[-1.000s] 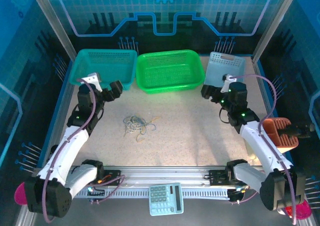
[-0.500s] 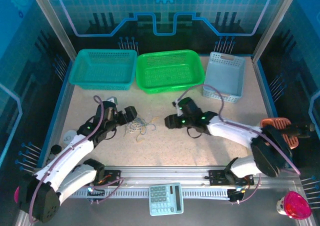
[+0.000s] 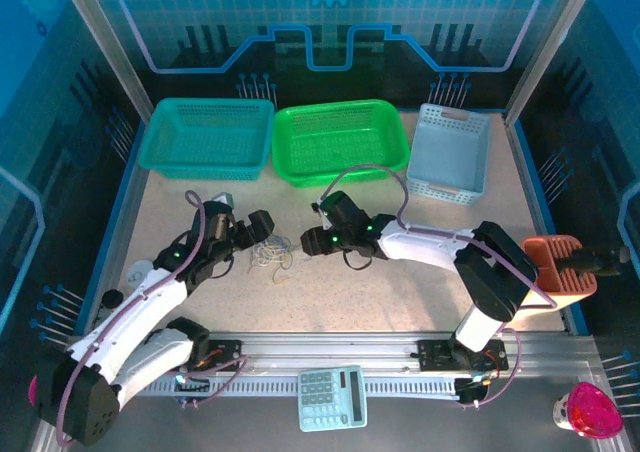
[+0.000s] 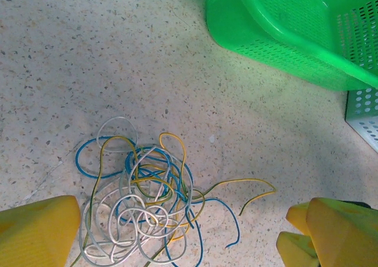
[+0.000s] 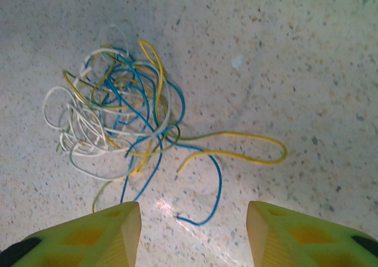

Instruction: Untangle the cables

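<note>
The cables (image 3: pixel 270 255) lie in one tangle of white, yellow and blue loops on the speckled table. My left gripper (image 3: pixel 256 228) hangs just left of and behind the tangle. In the left wrist view its yellow fingers (image 4: pixel 36 231) stand wide open over the cables (image 4: pixel 142 208), touching none. My right gripper (image 3: pixel 312 240) faces the tangle from the right. In the right wrist view this gripper (image 5: pixel 194 225) is open above the table. A loose blue cable end (image 5: pixel 204 217) lies between its fingertips, and the tangle (image 5: pixel 112 113) lies ahead.
Along the back stand a teal basket (image 3: pixel 210 137), a green basket (image 3: pixel 340 140) and a pale blue basket (image 3: pixel 450 152). The green basket (image 4: pixel 283 19) is near the tangle's far side. An orange holder (image 3: pixel 558 270) sits at the right edge and a calculator (image 3: pixel 333 384) on the front rail.
Both arms swung in from the back corners to the tangle. The right arm has since reached further left, and its jaws have narrowed. The left arm has held still for the last half second.
</note>
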Controlling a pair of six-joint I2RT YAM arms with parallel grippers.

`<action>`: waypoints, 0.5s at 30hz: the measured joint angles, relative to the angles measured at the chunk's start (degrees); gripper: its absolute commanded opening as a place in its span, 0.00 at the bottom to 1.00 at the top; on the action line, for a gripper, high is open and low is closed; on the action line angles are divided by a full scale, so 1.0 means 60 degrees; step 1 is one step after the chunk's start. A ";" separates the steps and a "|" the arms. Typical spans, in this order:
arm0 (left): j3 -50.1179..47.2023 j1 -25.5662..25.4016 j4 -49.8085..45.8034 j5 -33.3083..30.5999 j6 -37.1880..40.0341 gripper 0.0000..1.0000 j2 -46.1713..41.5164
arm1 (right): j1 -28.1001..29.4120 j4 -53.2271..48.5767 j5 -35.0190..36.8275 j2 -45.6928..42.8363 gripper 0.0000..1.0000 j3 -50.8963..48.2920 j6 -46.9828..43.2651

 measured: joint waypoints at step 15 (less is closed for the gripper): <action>0.0000 0.0000 0.0000 0.0000 0.0004 0.99 0.0000 | -0.0066 0.0452 -0.0138 0.0535 0.44 0.0138 0.1184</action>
